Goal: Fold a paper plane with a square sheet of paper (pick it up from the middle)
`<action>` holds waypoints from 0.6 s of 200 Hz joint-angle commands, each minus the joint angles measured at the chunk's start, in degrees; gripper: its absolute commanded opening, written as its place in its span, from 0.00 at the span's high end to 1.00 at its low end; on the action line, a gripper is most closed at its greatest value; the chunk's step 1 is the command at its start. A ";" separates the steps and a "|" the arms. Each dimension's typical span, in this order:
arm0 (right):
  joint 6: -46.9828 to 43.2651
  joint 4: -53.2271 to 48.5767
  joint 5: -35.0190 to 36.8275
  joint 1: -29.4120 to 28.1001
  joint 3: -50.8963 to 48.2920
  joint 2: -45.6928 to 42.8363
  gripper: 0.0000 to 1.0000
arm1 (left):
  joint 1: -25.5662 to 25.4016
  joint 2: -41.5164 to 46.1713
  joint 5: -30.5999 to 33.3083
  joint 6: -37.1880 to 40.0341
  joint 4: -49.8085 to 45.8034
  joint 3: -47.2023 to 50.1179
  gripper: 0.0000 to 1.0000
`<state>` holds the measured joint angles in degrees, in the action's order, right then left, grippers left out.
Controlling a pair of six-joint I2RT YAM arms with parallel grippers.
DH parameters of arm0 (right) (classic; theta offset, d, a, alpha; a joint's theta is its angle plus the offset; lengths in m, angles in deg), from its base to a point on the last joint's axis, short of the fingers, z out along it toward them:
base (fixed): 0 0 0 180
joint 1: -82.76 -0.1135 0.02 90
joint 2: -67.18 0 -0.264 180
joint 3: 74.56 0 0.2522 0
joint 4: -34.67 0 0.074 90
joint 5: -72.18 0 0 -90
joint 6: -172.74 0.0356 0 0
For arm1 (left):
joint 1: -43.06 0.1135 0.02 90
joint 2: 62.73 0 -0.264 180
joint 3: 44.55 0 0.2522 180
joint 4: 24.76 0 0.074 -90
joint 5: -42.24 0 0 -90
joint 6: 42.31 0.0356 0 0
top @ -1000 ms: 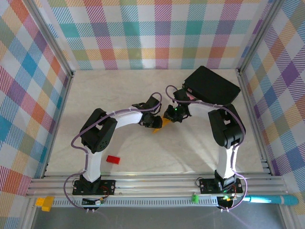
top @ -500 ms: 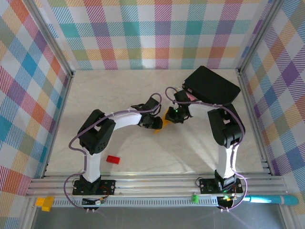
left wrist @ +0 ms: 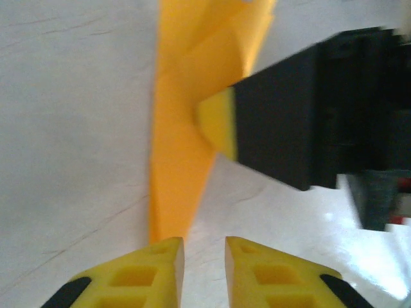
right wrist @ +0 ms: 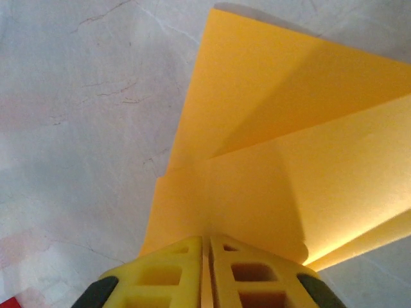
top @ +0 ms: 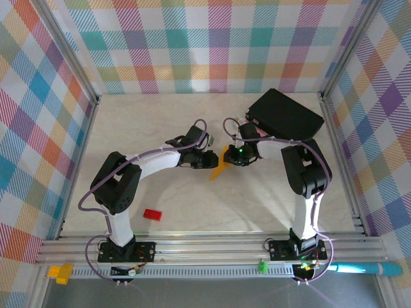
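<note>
Top external view: on the pale table (top: 160,128), below-left of the black box (top: 286,115), the orange-yellow paper (top: 218,170) lies mid-table, creased to a point. The right gripper (right wrist: 205,240) is clamped on its folded layers. The left gripper (left wrist: 204,247) stands narrowly parted at its tip, empty. A red block (top: 152,214) lies apart.

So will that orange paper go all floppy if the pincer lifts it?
Probably a bit: the folded orange paper looks thin, so its free flaps may droop. Its creases likely stiffen it. It seems very light, since the right pincer pinches it by just one edge.
</note>
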<state>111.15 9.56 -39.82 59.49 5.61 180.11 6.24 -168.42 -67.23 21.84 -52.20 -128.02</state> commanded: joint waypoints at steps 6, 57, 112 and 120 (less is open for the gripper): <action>-1.70 -1.08 0.43 0.68 -1.24 2.82 0.88 | -0.13 -3.00 -8.88 -1.91 4.26 -0.78 0.83; -1.97 -0.16 -1.79 1.22 -1.37 2.92 0.89 | -0.18 -8.90 -8.75 -0.10 1.95 -4.67 0.93; -2.04 -0.70 -2.35 1.45 -0.98 3.31 0.90 | -0.10 -12.47 -9.15 -0.17 2.38 -7.29 0.93; -1.99 -0.90 -2.26 1.48 -0.93 3.44 0.90 | -0.10 -13.04 -9.15 -0.25 2.27 -7.58 0.93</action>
<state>110.36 10.41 -43.06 60.67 5.61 180.96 6.20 -179.76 -75.36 20.93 -48.94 -133.48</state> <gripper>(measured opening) 0.104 0.075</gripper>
